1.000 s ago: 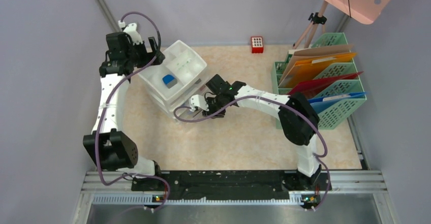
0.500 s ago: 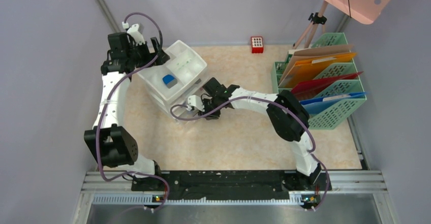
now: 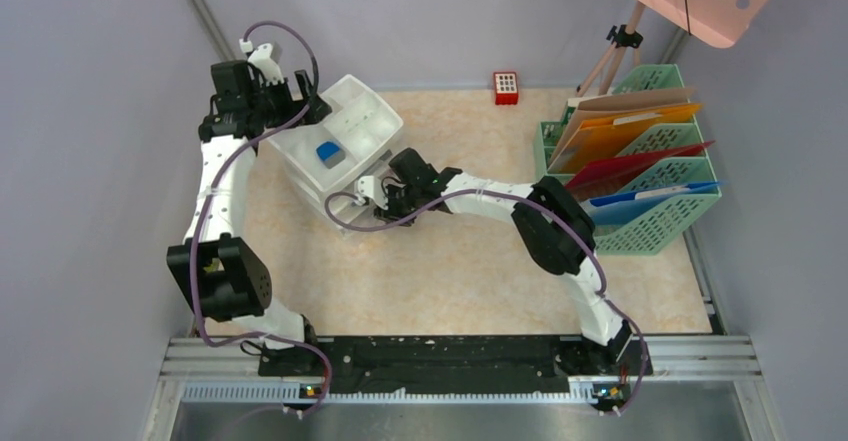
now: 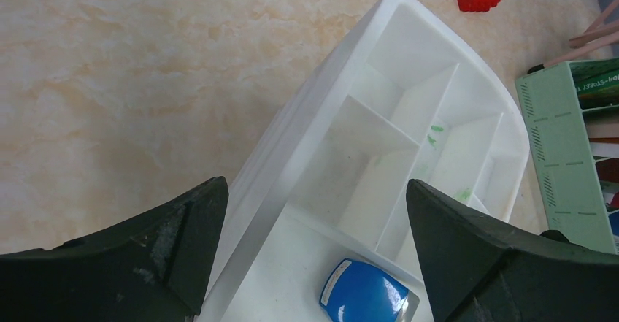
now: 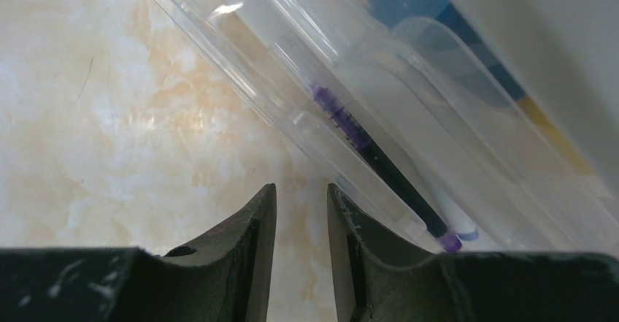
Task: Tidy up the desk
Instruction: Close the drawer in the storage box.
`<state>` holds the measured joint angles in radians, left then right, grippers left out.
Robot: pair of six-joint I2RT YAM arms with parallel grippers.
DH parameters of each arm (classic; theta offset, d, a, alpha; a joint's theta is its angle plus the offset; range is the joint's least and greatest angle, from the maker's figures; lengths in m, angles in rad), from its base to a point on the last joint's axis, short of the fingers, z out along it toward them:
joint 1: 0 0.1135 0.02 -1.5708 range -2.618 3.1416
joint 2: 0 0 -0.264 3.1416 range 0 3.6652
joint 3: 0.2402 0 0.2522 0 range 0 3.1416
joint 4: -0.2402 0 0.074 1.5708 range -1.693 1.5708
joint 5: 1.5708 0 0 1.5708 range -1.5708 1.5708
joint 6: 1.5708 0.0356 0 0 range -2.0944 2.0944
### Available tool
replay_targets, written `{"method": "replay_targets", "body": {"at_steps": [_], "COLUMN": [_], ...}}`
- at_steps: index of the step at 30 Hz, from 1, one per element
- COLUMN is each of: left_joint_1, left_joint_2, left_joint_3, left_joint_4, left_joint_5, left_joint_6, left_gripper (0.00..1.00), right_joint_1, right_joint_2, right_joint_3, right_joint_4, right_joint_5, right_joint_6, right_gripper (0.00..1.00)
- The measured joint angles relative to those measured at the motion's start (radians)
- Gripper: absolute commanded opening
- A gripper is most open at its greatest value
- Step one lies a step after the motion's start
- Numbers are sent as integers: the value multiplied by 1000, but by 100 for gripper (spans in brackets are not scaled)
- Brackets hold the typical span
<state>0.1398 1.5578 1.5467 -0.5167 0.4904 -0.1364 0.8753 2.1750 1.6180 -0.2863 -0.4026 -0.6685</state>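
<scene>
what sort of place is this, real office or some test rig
Probably a staged office workspace in a robot test cell: a marble-look desk boxed in by grey panels, a green file rack of coloured folders, a white drawer unit.

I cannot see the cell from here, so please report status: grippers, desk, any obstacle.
Left gripper wide open over white drawer unit. Right gripper narrowly open, empty, at its clear drawer. Desk: red block loose by far wall.

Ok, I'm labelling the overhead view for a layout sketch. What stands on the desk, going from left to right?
White drawer unit → red block → green mesh file rack.
</scene>
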Motion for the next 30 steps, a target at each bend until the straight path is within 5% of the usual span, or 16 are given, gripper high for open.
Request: {"method": "replay_targets", "body": {"at_steps": [19, 30], "left_joint_1": [10, -5], "left_joint_2": [110, 92], "left_joint_3": [123, 176], "left_joint_4": [-11, -63], "left_joint_5": [4, -103], "left_joint_6": [63, 107], "left_gripper": [98, 98], "right_joint_1": [5, -6], "right_joint_2": [61, 17], "right_joint_3": [29, -119], "right_joint_4": [199, 270], "right_joint_5": [39, 51], "right_joint_6": [291, 380], "right_gripper": [32, 38]}}
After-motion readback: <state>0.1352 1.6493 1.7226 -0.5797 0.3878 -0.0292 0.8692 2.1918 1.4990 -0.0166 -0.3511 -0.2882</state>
